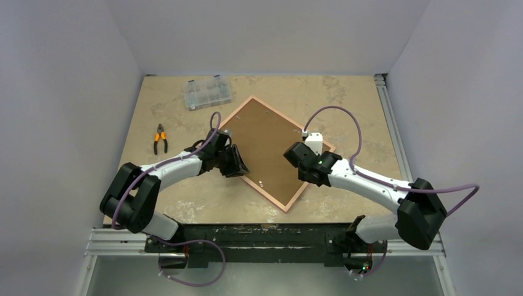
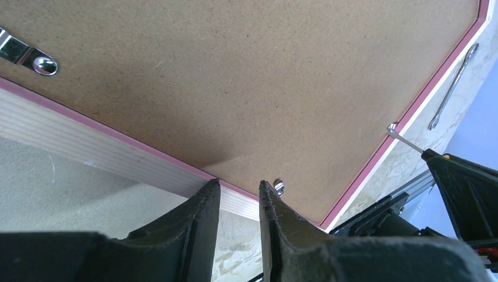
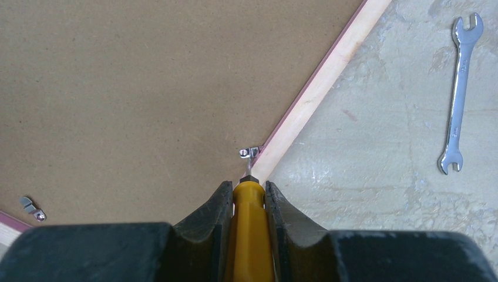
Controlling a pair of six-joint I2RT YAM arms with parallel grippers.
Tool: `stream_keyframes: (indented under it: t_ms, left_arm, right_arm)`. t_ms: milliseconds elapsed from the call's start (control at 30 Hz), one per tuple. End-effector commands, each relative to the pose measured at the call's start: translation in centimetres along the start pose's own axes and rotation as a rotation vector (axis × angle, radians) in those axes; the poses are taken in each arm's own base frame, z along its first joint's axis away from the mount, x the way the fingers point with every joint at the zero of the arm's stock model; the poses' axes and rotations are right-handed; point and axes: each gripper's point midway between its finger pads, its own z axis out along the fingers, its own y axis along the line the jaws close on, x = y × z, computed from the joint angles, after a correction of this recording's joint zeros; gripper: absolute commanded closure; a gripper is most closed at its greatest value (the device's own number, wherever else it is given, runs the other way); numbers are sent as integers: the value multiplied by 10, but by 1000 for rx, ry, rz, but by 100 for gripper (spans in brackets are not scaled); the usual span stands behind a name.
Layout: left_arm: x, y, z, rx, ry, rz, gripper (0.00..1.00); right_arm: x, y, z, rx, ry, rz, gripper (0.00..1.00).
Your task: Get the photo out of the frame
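Note:
The pink frame [image 1: 265, 193] lies face down like a diamond in the middle of the table, with the brown backing board [image 1: 265, 145] filling its rear. The photo is hidden beneath that board. My left gripper [image 1: 236, 163] rests at the frame's left edge. In the left wrist view, its fingertips [image 2: 211, 189] stand slightly apart over the pale wood rail [image 2: 88, 144], beside a small metal clip [image 2: 279, 187], gripping nothing. My right gripper [image 3: 248, 191] is shut on a yellow-handled screwdriver [image 3: 252, 229], whose tip touches a clip [image 3: 249, 153] at the frame's right rail [image 3: 317, 88].
A clear compartment box [image 1: 207, 92] sits at the back left and orange-handled pliers [image 1: 160, 139] lie left of the frame. A small steel wrench [image 3: 461, 94] lies on the table just right of the frame. More clips [image 3: 32, 208] dot the board's edges.

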Motion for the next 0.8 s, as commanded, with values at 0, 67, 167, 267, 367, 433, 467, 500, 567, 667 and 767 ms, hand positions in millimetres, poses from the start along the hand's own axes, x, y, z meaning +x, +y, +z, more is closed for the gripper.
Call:
stream_keyframes:
  t_ms: [0,67,167,267,367,433,467,500,567,667,767]
  left_arm:
    - [-2,13,4,-63,-6,4,70]
    - [-2,12,4,-63,-6,4,70]
    - [-2,13,4,-63,-5,3,70]
    - [-1,14,4,-69,-4,3,70]
    - [-1,16,5,-73,-4,2,70]
    - [0,18,5,-80,-2,1,70]
    - [0,18,6,-82,-2,0,70]
    - [0,19,6,-84,-1,-1,70]
    - [1,21,6,-92,-2,-3,70]
    - [2,24,6,-100,-2,-4,70]
    - [3,26,7,-105,1,-7,70]
  right_arm:
    - [-4,-10,7,80,-34,16,100]
    - [-3,-12,10,99,-35,16,100]
    - [-5,-17,11,128,-49,25,100]
    - [-4,-15,11,121,-49,37,100]
    - [-5,-19,12,141,-54,24,100]
    - [-4,-22,12,159,-56,24,100]
    - [-3,-23,13,164,-56,26,100]
    - [-3,-25,13,175,-57,27,100]
    - [-3,-31,13,201,-65,33,100]
    - [-7,-31,15,185,-111,51,100]
    - [-7,-21,23,104,-161,80,100]
